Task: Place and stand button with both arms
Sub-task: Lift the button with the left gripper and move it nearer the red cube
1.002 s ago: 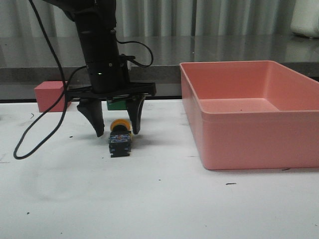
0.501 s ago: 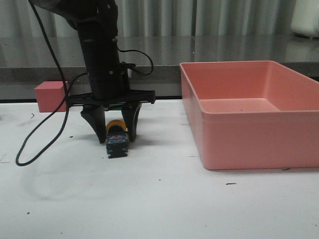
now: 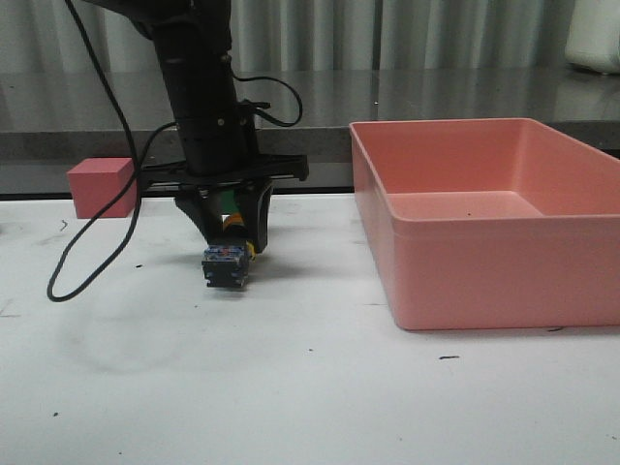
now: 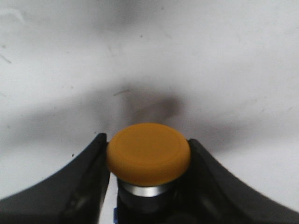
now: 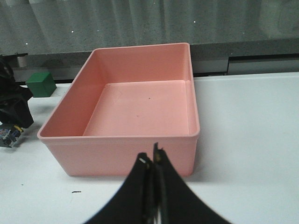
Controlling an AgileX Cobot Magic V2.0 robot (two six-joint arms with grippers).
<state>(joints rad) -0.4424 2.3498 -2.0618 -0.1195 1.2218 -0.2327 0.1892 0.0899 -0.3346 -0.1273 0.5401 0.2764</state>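
The button (image 3: 225, 267) lies on its side on the white table, bluish base toward the camera, orange cap (image 4: 148, 153) pointing away. My left gripper (image 3: 232, 237) comes down from above and is shut on the button's cap and collar. In the left wrist view both dark fingers (image 4: 88, 172) press against the cap's sides, with the left gripper (image 4: 148, 161) centred on it. My right gripper (image 5: 153, 161) is shut on nothing and hovers in front of the pink bin; the front view does not show it. The button (image 5: 10, 135) also shows at the right wrist view's edge.
A large empty pink bin (image 3: 484, 281) (image 5: 117, 154) stands to the right of the button. A pink cube (image 3: 100, 187) sits at the back left. A green cube (image 5: 41, 83) sits behind the left gripper. A black cable (image 3: 87, 242) loops over the table at the left.
The left gripper stayed low over the button and its fingers closed from wide apart onto the cap. The button shifted slightly back and left in the grip.
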